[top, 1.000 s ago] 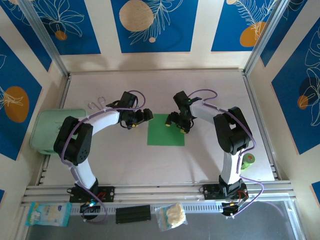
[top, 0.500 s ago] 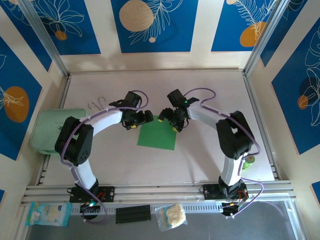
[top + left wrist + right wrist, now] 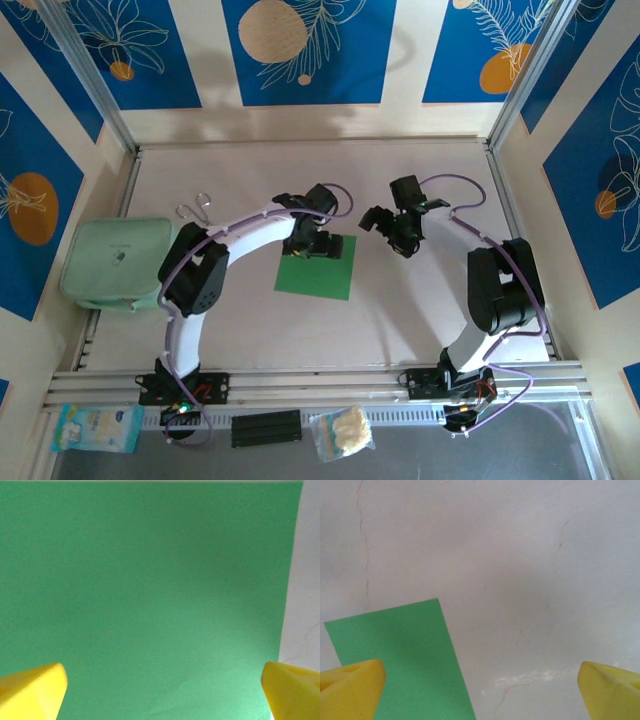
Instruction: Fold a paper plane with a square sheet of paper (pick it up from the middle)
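Sheet: I see the square sheet of paper lying flat and unfolded on the table, about mid-table, a little askew.
Left gripper: the left gripper sits over the sheet's far edge; its yellow fingertips stand wide apart with plain green paper between them; nothing pinched (whether the tips touch the paper I cannot tell).
Right gripper: the right gripper is beside the sheet on its right, off the paper; jaws spread wide and empty; its wrist view gives me bare table between the tips, two corners of the sheet reaching in beside one of them.
Surroundings: a pale mint pouch lies at the table's left edge, well apart from the sheet; metal scissors just beyond it.
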Controlling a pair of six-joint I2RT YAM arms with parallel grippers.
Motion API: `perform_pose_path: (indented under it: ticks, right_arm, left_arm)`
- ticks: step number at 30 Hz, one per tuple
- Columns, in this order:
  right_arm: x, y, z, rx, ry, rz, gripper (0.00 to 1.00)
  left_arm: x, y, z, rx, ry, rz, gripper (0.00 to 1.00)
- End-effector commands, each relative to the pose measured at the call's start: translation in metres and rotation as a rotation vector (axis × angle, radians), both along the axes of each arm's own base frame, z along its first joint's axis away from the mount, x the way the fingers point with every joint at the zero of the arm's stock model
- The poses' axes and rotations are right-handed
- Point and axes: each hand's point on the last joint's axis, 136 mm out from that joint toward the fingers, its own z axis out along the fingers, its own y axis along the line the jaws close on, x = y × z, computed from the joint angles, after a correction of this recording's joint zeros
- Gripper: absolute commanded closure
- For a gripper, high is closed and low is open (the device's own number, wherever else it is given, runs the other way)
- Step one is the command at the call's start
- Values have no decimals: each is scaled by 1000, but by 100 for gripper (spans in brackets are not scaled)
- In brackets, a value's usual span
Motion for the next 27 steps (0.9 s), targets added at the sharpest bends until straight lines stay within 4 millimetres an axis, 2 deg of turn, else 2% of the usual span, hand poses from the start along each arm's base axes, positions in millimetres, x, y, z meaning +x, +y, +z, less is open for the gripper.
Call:
perform_pose_path:
  ticks: [1,4,9,12,17,27]
  right_arm:
    - [2,-6,3,-1,-24,11,0]
    - [0,-6,-2,9,-4,1,3]
    - [-3,-3,-6,38,9,-10,5]
    - [-3,-3,-6,40,9,-13,6]
    - [-2,-3,-4,34,4,-13,6]
    - [-3,-4,-3,28,12,-19,7]
  left_arm:
    - [-5,9,-9,101,33,-51,3]
    - [-2,11,-16,150,55,-70,7]
    - [-5,4,-23,132,85,-68,9]
    - [-4,-1,-24,128,85,-66,16]
    - [0,0,-26,161,81,-50,17]
    - [-9,-4,-42,185,118,-47,18]
